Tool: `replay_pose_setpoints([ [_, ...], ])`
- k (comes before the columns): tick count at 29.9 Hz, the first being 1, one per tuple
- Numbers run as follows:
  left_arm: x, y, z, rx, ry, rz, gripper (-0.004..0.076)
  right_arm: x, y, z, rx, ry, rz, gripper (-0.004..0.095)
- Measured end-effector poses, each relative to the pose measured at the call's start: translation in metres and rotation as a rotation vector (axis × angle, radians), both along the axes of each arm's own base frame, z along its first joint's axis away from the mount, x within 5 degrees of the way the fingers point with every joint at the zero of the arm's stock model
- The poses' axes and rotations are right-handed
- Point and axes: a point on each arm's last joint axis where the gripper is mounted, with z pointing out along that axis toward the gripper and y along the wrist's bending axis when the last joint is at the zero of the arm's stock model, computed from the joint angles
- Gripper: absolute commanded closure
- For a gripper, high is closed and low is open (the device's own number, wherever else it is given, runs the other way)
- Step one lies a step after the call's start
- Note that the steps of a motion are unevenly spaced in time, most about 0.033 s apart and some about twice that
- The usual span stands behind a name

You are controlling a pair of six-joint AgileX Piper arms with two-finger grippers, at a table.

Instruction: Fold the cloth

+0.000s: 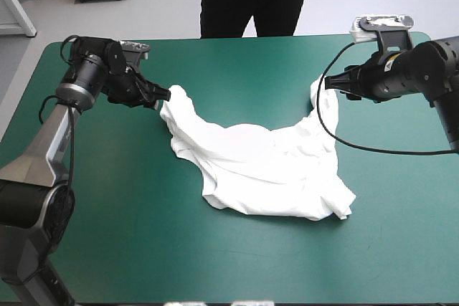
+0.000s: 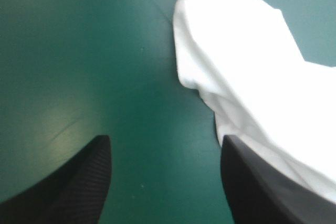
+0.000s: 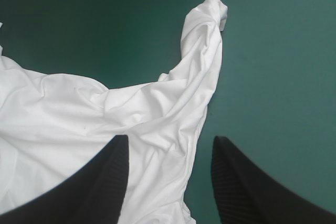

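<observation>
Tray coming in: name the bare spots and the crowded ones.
Bare: the teal-green cover along the near edge before the T-shirt, and the far strip behind its middle. Crowded: the T-shirt's ends, at the left end effector and the right end effector.

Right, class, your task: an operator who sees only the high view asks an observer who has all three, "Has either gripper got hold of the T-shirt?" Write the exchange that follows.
Observer: No. The left wrist view shows the left gripper open, with bare teal-green cover between its fingers.
Operator: So where is the T-shirt there?
Observer: The T-shirt lies over the outer side of one finger only.
Operator: And the right?
Observer: The right gripper is open too. Cloth lies between its fingers, with a twisted end ahead of it.
</observation>
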Motion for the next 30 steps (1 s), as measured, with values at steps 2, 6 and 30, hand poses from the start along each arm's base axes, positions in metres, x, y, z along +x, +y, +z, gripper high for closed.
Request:
replay_pose_setpoints([
  [2,0.008,-0.004,-0.014,-0.023,0.023,-0.014,0.0284,0.0,0.0,-0.001,-0.002,0.001,-0.001,0.0465],
  [6,0.021,-0.009,-0.035,-0.05,0.039,-0.033,0.0284,0.0,0.0,-0.002,-0.003,0.006,-0.001,0.0465],
  [30,0.057,-0.041,-0.114,-0.009,0.052,-0.144,0.0733,0.004,0.0,-0.009,-0.029,0.025,0.011,0.0461],
])
